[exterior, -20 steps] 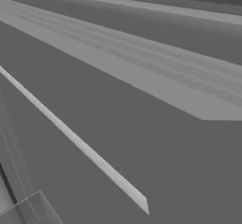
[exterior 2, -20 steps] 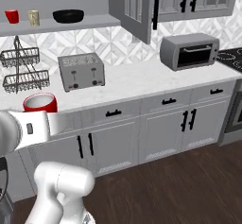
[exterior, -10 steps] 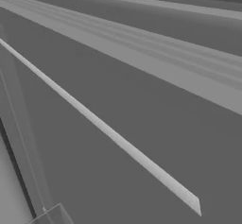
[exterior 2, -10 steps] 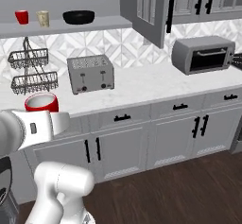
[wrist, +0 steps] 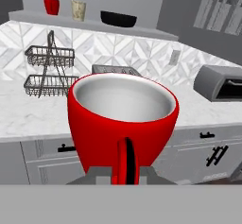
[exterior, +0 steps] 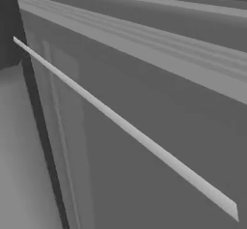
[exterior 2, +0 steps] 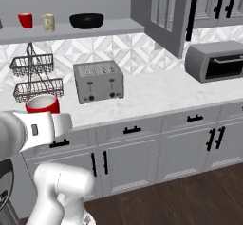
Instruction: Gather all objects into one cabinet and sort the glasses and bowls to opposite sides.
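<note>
Three items on the open shelf (exterior 2: 95,31) at far left: red tumbler (exterior 2: 25,20), beige cup (exterior 2: 48,22) just right of it, black bowl (exterior 2: 86,20) further right, all apart from each other. Red mug (wrist: 122,119) is clamped in the gripper (wrist: 124,171), jaws narrow on the handle, mug upright, white inside showing. In the right base view the mug sits at the end of the arm, in front of the wire rack (exterior 2: 35,77) and left of the toaster (exterior 2: 98,81). Cabinet door (exterior 2: 163,15) with the long black handle (exterior 2: 191,11) stands open to the right of the shelf. Toaster oven (exterior 2: 214,61) on the counter (exterior 2: 156,93) at far right.
</note>
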Controlling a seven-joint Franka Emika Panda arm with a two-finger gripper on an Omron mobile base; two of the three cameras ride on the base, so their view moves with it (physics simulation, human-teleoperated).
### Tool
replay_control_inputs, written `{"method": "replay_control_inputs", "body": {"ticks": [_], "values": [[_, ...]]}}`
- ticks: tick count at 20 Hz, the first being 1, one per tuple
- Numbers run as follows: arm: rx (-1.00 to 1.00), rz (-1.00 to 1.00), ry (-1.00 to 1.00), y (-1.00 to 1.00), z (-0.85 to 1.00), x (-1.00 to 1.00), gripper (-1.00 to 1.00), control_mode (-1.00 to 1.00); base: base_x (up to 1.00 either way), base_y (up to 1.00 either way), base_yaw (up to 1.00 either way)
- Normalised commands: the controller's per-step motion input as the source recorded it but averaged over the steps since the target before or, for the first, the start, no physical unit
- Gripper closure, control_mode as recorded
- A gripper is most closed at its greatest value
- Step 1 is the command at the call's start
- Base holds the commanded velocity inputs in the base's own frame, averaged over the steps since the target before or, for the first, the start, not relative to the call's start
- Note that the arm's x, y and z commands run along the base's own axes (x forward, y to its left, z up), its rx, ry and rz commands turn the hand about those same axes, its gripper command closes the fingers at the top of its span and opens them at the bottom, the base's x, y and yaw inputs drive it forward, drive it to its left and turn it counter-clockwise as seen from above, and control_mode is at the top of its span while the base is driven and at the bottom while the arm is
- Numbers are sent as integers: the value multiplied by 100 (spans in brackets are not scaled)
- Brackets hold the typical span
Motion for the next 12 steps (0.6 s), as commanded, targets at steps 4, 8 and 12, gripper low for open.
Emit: {"method": "replay_control_inputs", "body": {"ticks": [4, 8, 12], "values": [[0, 0, 0, 0, 0, 0, 100, 100, 97, 23, 0], [0, 0, 0, 0, 0, 0, 100, 100, 79, 16, 1], [0, 0, 0, 0, 0, 0, 100, 100, 68, 26, 6]]}}
